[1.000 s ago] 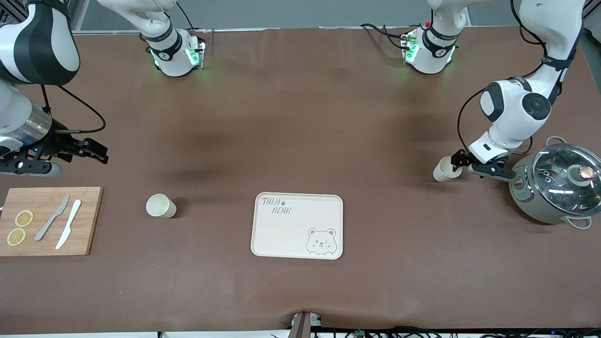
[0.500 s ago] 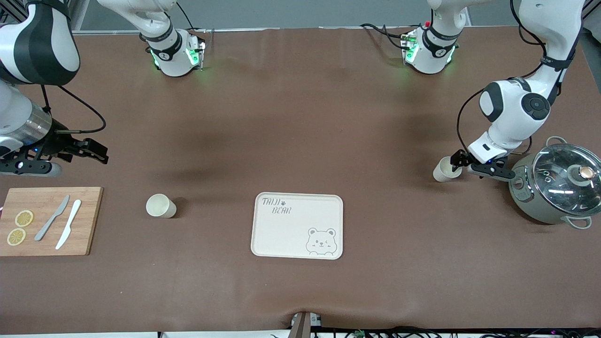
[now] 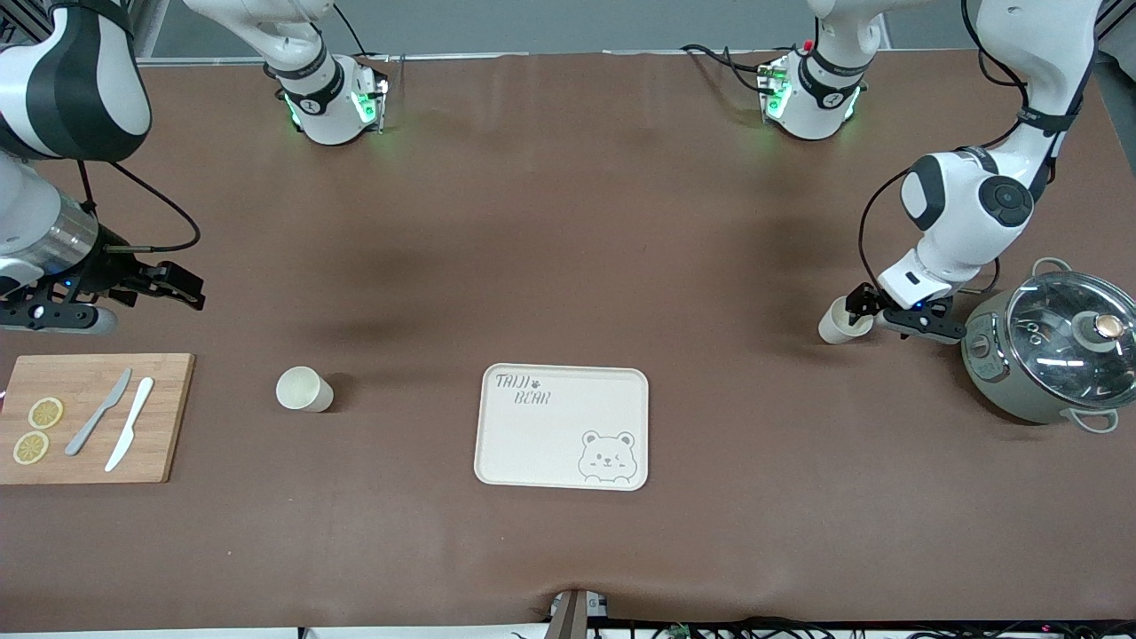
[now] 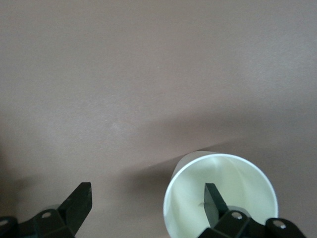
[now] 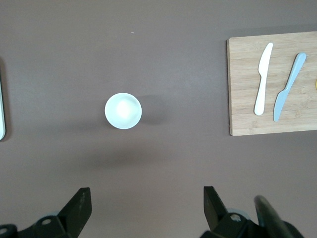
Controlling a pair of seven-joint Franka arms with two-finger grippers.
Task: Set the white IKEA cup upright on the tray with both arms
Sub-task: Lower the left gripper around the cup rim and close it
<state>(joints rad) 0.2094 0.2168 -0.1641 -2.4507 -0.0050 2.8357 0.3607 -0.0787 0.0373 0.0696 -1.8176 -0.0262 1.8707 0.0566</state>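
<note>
Two white cups stand mouth up on the brown table. One cup is toward the left arm's end. My left gripper is open at that cup: one finger is inside its mouth and the other stands outside the wall. The second cup stands toward the right arm's end. My right gripper hangs open and holds nothing, over bare table beside that cup. The cream bear tray lies between the cups, nearer the front camera, with nothing on it.
A grey-green pot with a glass lid stands close beside the left gripper. A wooden cutting board with two knives and lemon slices lies at the right arm's end.
The left gripper has edged a little over its cup's mouth. The cups, the tray and the right arm have not moved.
</note>
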